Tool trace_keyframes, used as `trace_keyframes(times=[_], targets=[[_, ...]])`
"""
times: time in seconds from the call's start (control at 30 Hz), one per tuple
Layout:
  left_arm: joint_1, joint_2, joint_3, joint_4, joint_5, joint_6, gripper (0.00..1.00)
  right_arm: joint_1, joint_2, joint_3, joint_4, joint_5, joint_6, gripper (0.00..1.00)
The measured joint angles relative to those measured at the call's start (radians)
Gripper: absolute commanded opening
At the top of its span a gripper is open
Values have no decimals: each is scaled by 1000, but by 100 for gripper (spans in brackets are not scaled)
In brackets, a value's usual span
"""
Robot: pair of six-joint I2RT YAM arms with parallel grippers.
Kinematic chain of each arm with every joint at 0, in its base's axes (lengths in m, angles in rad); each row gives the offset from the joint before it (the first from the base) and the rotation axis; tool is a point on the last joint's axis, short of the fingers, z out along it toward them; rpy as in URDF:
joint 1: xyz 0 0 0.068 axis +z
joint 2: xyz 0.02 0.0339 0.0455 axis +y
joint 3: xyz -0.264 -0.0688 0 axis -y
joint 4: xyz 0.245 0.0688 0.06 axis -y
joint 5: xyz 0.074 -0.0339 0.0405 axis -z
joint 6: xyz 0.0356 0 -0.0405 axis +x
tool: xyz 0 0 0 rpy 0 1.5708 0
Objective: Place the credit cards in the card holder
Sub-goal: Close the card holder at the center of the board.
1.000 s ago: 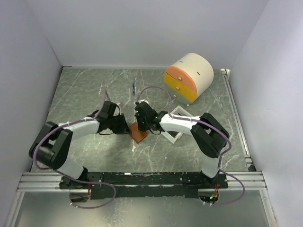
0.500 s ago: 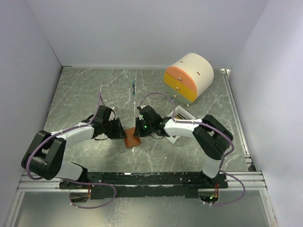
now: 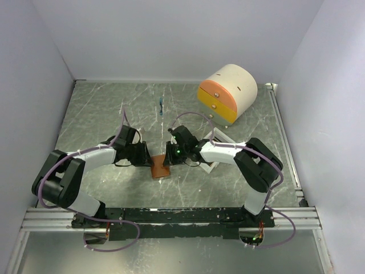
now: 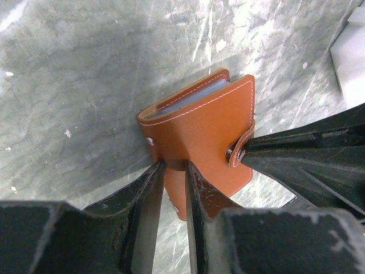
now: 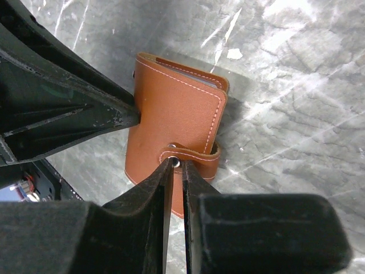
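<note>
The card holder [image 3: 159, 168], a brown leather wallet, lies folded shut on the marble table between both arms. My left gripper [image 3: 147, 155] is part open around its spine edge; in the left wrist view the leather [image 4: 199, 131] sits between the left gripper's [image 4: 173, 165] fingers. My right gripper [image 3: 169, 157] comes from the opposite side. In the right wrist view the right gripper [image 5: 177, 161] pinches the end of the snap strap [image 5: 194, 155] across the card holder [image 5: 171, 114]. Pale pocket edges [image 4: 194, 98] show inside the fold. No loose credit cards are in view.
A white tray [image 3: 218, 137] lies just right of the card holder, mostly under the right arm, its corner in the left wrist view too [image 4: 349, 57]. The cream-and-orange drawer box [image 3: 228, 91] stands at the back right. A thin blue object [image 3: 162, 107] lies behind the grippers.
Both grippers and the card holder have shifted a little toward the near side. The left jaws have spread slightly around the spine edge. The right grip looks unchanged.
</note>
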Motion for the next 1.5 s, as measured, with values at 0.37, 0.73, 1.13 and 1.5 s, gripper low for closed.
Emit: trace_keyframes(times=[0.37,0.73,1.13,1.5], targets=[[0,4,0,5,14,7,34,-14,8,17,-31,-24,-8,13],[0,8,0,10,20,6,34,-5,14,9,11,-32,24,13],[0,8,-5,18,22,-1,33,10,18,9,22,5,56,12],[0,10,-12,33,24,-8,33,45,25,57,-49,103,56,12]])
